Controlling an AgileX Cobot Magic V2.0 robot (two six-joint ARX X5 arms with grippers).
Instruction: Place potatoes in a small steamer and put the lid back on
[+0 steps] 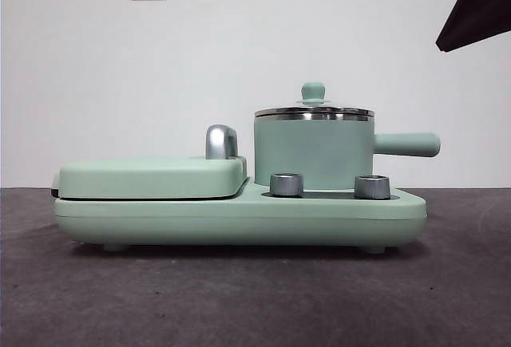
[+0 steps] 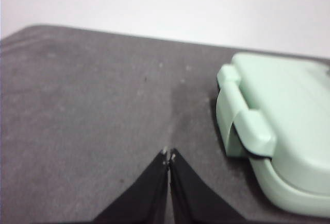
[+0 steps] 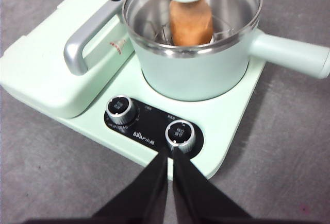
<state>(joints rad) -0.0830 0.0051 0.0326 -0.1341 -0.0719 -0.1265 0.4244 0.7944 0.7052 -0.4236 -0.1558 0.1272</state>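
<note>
Orange-brown, cracked-skinned potato (image 3: 191, 24) is seen inside the mint-green cylindrical steamer (image 1: 313, 152), under the steel-rimmed glass lid (image 1: 314, 111) seated on its rim. The right gripper (image 3: 170, 151), jaws pressed together and empty, is nearer, above the dials; the left gripper (image 2: 169, 154), likewise closed, is held beyond the griddle.

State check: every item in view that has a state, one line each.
potato: inside the small steamer, under the lid
small steamer: upright on the cooker base, handle out to the side
lid: seated on the steamer rim
griddle cover: closed
left gripper: shut, empty, above the bare table beside the cooker
right gripper: shut, empty, above the knobs
</note>
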